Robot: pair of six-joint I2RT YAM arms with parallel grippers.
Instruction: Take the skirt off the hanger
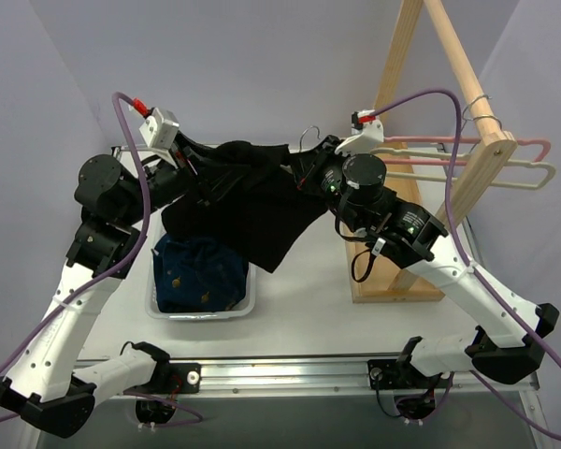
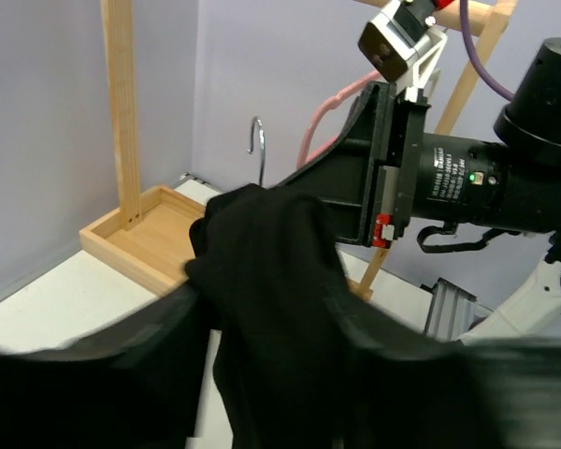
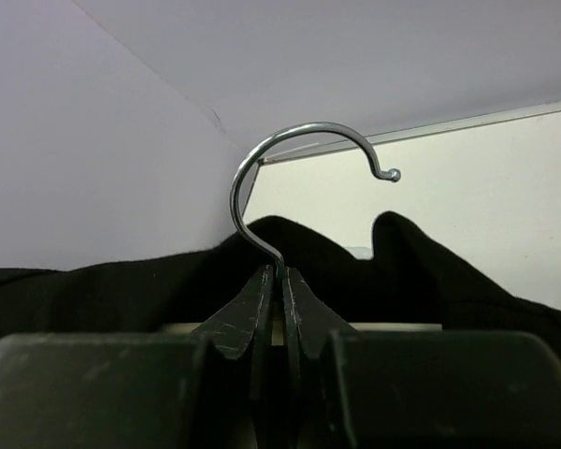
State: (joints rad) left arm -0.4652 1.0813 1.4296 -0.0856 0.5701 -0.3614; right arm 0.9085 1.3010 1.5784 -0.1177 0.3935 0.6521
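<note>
The black skirt (image 1: pixel 252 210) hangs in the air between my two grippers, above the table. My left gripper (image 1: pixel 198 178) is partly open around a bunched part of the skirt at its left end; in the left wrist view the skirt (image 2: pixel 271 309) fills the gap between the blurred fingers (image 2: pixel 93 355). My right gripper (image 1: pixel 307 173) is shut on the neck of the hanger, just under the metal hook (image 3: pixel 299 140). A pale strip of the hanger (image 3: pixel 383 326) shows under the skirt (image 3: pixel 402 271). The rest of the hanger is hidden by fabric.
A white bin (image 1: pixel 154 304) holding a blue denim garment (image 1: pixel 203 276) stands under the skirt's left part. A wooden rack (image 1: pixel 467 178) with a box base (image 1: pixel 397 285) stands at the right, carrying a pink hanger (image 1: pixel 505 142) and another pale hanger (image 1: pixel 514 182).
</note>
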